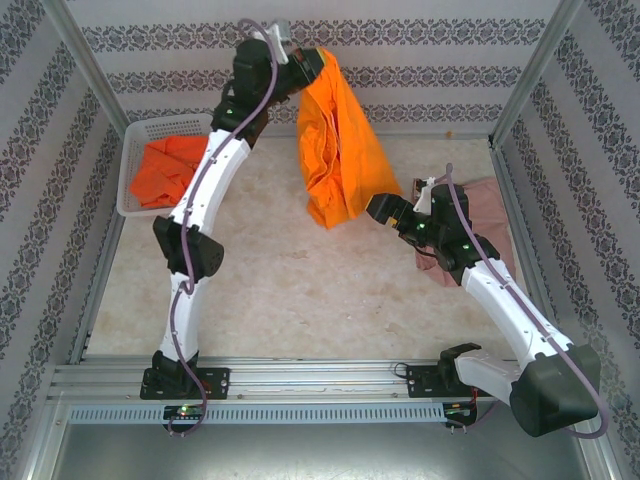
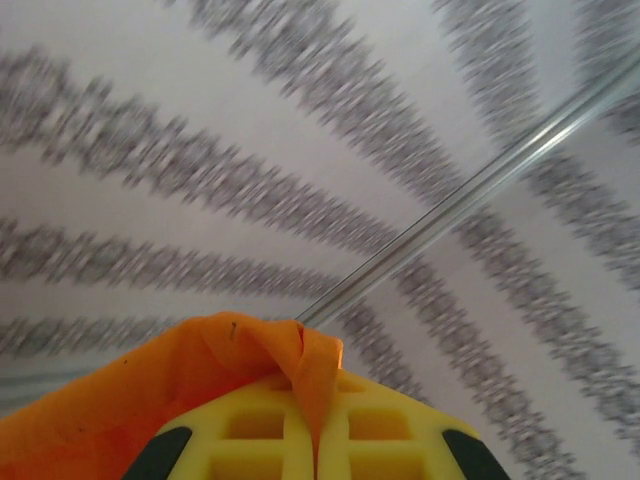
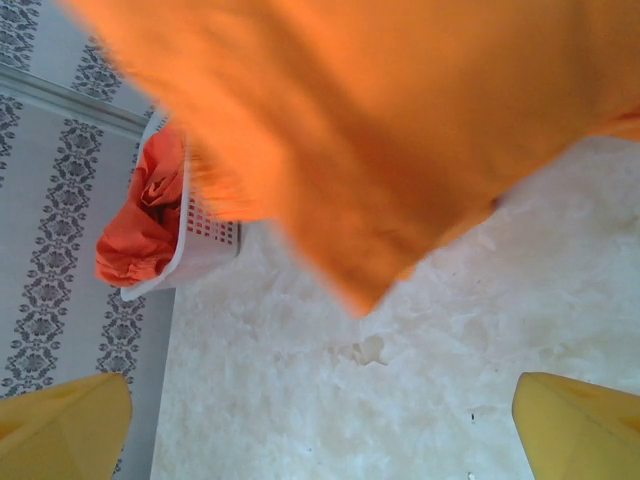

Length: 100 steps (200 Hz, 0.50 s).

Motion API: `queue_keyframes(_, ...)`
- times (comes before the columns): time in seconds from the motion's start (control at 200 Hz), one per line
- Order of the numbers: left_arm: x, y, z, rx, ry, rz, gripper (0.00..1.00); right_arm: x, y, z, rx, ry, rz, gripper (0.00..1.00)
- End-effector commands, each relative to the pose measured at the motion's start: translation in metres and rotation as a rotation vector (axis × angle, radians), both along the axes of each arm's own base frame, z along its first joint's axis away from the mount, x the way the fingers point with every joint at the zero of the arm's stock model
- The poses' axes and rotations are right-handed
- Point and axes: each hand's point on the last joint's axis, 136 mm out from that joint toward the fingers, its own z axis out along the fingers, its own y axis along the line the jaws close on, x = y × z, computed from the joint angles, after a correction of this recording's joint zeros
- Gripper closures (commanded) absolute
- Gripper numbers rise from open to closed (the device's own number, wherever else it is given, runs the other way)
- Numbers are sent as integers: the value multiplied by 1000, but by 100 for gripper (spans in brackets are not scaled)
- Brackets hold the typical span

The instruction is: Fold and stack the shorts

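A bright orange pair of shorts (image 1: 340, 145) hangs in the air near the back wall, pinched at its top corner by my left gripper (image 1: 308, 62). In the left wrist view the yellow fingers (image 2: 250, 430) are shut on a fold of that orange cloth (image 2: 140, 390). My right gripper (image 1: 378, 208) is open just right of the hanging pair's lower edge. From the right wrist, the orange shorts (image 3: 380, 130) dangle above the table, beyond the spread gripper (image 3: 320, 440). A dusty pink pair (image 1: 495, 205) lies at the right, partly under the right arm.
A white perforated basket (image 1: 135, 150) stands at the back left with more orange shorts (image 1: 170, 170) in it; the right wrist view shows the basket (image 3: 205, 240) too. Metal frame posts and patterned walls close in the marbled table (image 1: 300, 290).
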Motion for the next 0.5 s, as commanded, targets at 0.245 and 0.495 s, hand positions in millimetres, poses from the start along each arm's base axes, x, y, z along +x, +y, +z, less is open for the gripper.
queue_keyframes(0.245, -86, -94, -106, 464, 29, -445, 73, -7, -30, 5, -287, -99, 11, 2)
queue_keyframes(0.495, -131, -81, -106, 651, 9, -463, 23, -8, -37, 15, -332, -189, 17, 2)
